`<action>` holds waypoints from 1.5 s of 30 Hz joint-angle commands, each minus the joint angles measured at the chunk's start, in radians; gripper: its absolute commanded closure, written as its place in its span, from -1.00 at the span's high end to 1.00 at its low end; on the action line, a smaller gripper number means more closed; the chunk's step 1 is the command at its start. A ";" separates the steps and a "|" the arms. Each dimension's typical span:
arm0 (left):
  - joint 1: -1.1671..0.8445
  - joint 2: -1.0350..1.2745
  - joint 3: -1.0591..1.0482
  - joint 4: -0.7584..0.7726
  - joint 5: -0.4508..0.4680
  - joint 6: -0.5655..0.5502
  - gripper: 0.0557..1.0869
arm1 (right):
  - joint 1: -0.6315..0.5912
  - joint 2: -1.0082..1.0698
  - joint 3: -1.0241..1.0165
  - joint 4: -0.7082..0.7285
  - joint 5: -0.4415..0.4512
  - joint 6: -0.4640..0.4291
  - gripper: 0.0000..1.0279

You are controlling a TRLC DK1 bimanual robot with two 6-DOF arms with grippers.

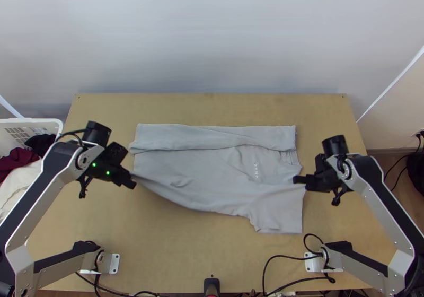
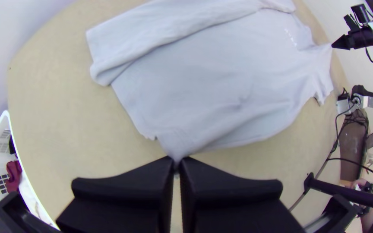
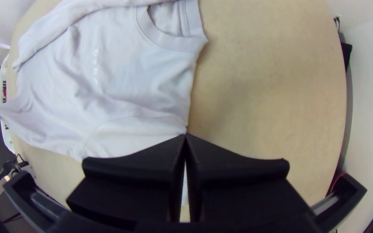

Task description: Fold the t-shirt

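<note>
- T-shirt (image 1: 196, 172), top view: on your counter (image 1: 175, 254), far side folded inward, between your left gripper (image 1: 131, 181) and right gripper (image 1: 298, 180).
- Left wrist view: your left gripper pinches cloth near the hem.
- Right wrist view: your right gripper pinches the sleeve's shoulder end.

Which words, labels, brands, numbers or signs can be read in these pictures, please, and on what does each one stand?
Short row of small pale letters, on the chest of the light grey cotton-like t-shirt: too small and blurred to quote reliably.
Faint pale marks, on the black plastic-looking wrist part of the left arm: too small to tell whether they are text.
No other text can be made out.
</note>
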 commanded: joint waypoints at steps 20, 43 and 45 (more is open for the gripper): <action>0.161 0.422 0.363 0.174 0.004 -0.136 -0.92 | -0.010 0.372 0.468 0.036 0.012 -0.002 -0.95; 0.213 0.723 0.553 0.231 -0.001 -0.118 0.09 | -0.012 0.723 0.816 0.123 0.156 0.064 -0.28; 0.209 0.700 0.550 0.213 0.059 -0.099 0.75 | -0.003 0.714 0.823 0.132 0.156 0.069 0.75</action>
